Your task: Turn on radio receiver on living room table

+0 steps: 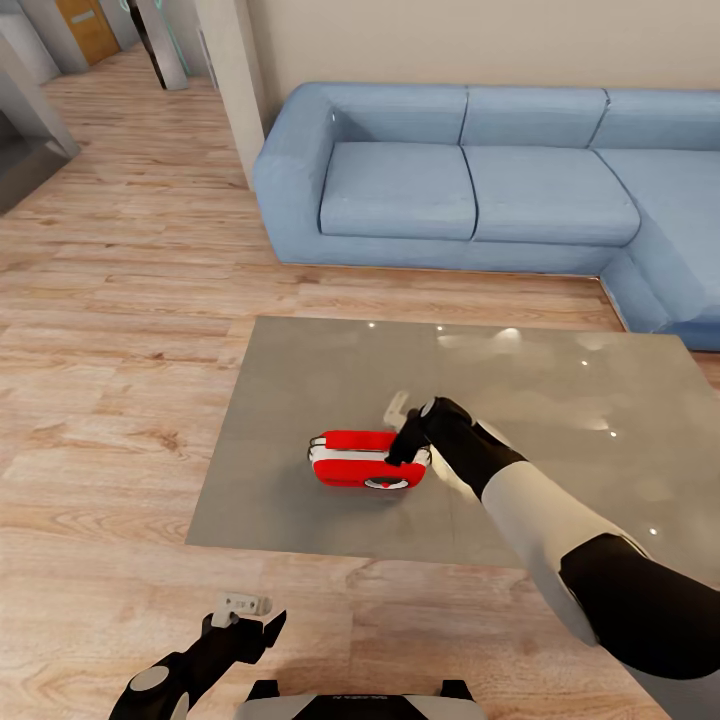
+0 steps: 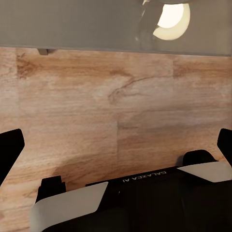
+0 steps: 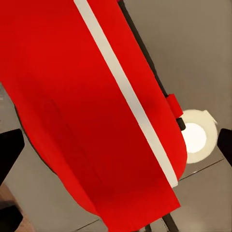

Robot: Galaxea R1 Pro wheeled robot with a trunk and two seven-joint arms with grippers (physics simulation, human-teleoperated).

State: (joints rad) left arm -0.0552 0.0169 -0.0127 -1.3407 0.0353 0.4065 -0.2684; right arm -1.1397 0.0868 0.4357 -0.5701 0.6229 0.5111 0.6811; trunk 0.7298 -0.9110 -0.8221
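The radio receiver [image 1: 365, 458] is seen lying on the table [image 1: 560, 400], toward its near left part, with the round dial facing the near edge. In the right wrist view the red body [image 3: 82, 111] with its pale trim stripe is seen very close, between two dark fingertips [image 3: 9, 150] set wide apart at either edge of the picture. The right gripper [image 1: 408, 440] is placed at the radio's right end, over its top, in contact or nearly so; the fingers are spread and nothing is clamped.

The step in hand is judged to be the press that switches the set on. It is best done with a light, slow push straight down, so that the small casing is not slid across the glossy top or tipped. Exactly where the switch lies cannot be told from these views, so contact should be eased in and the dial's centre light watched.

The left gripper [image 1: 240, 625] is held low over the wood floor [image 2: 116, 106], near the table's near edge, fingers apart and empty. The blue sofa [image 1: 470, 180] stands beyond the table's far side.
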